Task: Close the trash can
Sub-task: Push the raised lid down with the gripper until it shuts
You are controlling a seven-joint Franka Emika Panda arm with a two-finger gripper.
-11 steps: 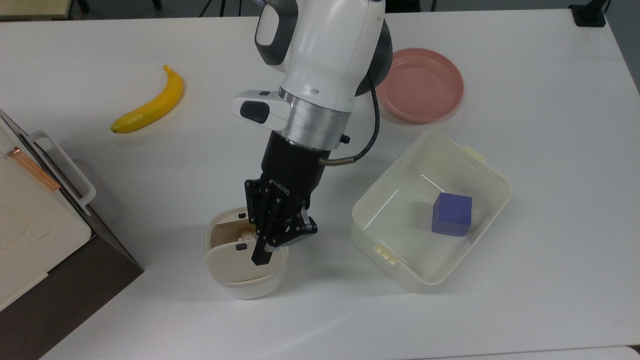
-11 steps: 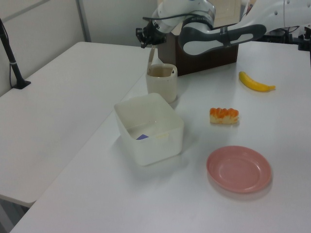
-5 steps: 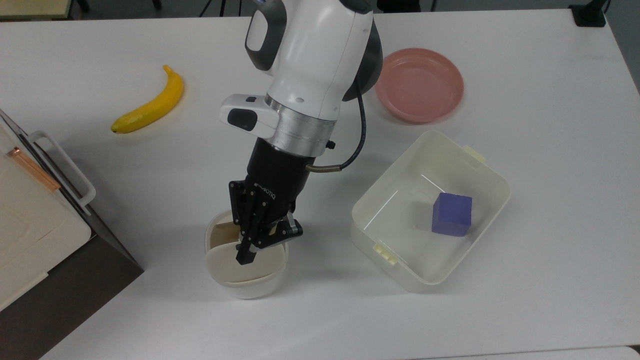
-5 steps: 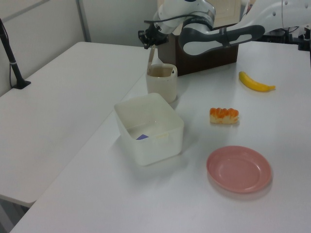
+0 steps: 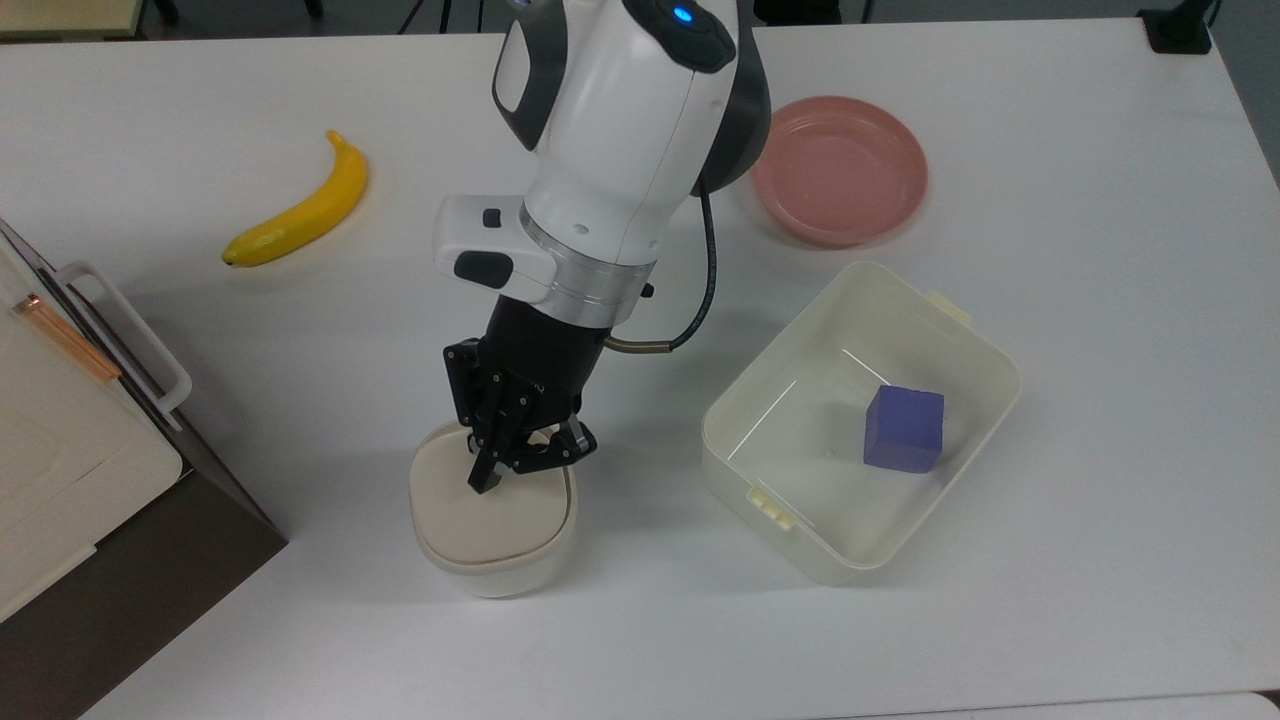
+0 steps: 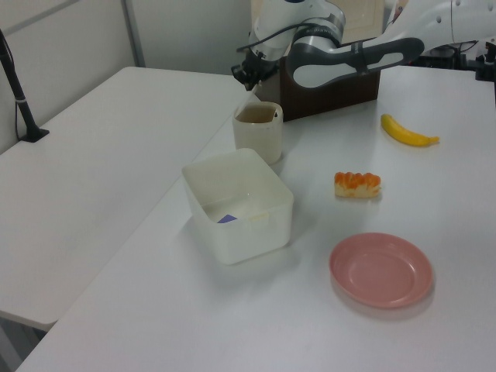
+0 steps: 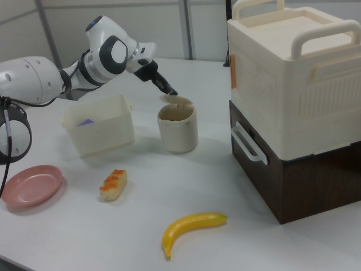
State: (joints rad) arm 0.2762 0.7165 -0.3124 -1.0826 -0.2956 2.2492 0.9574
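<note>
Directly beneath the gripper sits the trash can, a small cream bin on the white table between the brown-and-white appliance and the cream tub in the top view. The fingers are pinched narrow, holding nothing, their tips on or just above the beige lid, which is still tilted partly open above the rim, so any further push would swing it down shut.

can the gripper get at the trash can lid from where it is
Probably yes: the gripper is already right over the trash can, tips at its lid, with nothing between them; the tub sits off to the side.
</note>
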